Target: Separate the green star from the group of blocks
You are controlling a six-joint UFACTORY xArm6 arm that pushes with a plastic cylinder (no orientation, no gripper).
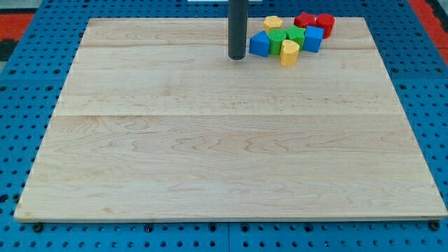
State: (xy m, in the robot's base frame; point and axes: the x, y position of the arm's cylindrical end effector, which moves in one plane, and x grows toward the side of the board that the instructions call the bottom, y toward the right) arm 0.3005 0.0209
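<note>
My tip (238, 57) rests on the wooden board (210, 140) near the view's top, just left of a tight group of blocks, with a small gap to the nearest blue block (259, 44). Two green blocks sit in the middle of the group: one (277, 40) beside that blue block, and one (296, 34) to its right that looks like the green star. They touch each other. A second blue block (313, 38) is to their right and a yellow block (289, 53) just below them.
Another yellow block (273, 22) and two red blocks (304, 19) (325, 24) lie at the group's top side, close to the board's top edge. A blue pegboard (28, 84) surrounds the board.
</note>
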